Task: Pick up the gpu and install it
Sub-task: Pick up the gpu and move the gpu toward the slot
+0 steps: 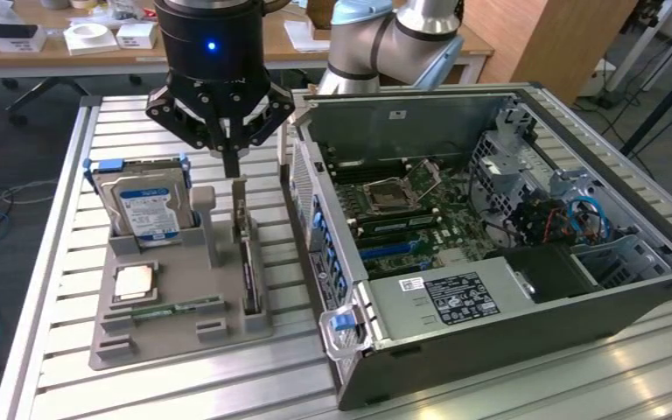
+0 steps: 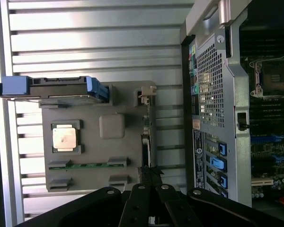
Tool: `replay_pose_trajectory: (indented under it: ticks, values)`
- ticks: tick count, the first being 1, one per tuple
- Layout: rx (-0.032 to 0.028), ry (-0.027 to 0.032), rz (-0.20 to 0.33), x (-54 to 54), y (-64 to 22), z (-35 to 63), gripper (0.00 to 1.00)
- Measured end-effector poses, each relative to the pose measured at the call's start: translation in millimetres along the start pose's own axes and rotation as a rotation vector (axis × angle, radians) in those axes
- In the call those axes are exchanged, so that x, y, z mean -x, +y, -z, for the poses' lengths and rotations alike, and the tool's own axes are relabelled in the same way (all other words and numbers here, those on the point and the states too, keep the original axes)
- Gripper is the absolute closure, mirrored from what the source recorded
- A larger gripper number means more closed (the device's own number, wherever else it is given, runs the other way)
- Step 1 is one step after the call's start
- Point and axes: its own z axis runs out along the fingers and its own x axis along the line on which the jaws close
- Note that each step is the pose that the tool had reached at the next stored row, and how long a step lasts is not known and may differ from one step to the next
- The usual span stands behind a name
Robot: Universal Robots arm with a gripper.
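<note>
The gpu (image 1: 246,254) is a thin dark card standing on edge in a slot of the grey holder (image 1: 178,339), at the side nearest the computer. My gripper (image 1: 232,171) hangs straight above the card's far end with its fingers pressed together, shut. Whether the tips touch the card I cannot tell. In the wrist view the gpu (image 2: 147,142) runs as a narrow dark strip along the holder (image 2: 111,151), and the gripper (image 2: 150,171) converges over one end of it.
The open computer case (image 1: 616,289) lies on its side at the exterior view's right, motherboard (image 1: 418,210) exposed. The holder also carries a silver hard drive (image 1: 143,206) with a blue label, a processor (image 1: 134,282) and a green memory stick (image 1: 172,309). All rest on a slatted aluminium table (image 1: 45,289).
</note>
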Motion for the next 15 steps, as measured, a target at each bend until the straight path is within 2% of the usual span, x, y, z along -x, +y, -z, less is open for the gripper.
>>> replay_pose_trajectory:
  ticks: [9, 10, 11, 13, 14, 15]
  values:
    - [0.0000, 0.0000, 0.000, 0.0, 0.0, 0.0, 0.89]
    - [0.0000, 0.0000, 0.000, 0.0, 0.0, 0.0, 0.83]
    - [0.0000, 0.0000, 0.000, 0.0, 0.0, 0.0, 0.83]
    - [0.0000, 0.0000, 0.000, 0.0, 0.0, 0.0, 0.71]
    - [0.0001, 0.0000, 0.000, 0.0, 0.0, 0.0, 0.71]
    - [0.0000, 0.0000, 0.000, 0.0, 0.0, 0.0, 0.65]
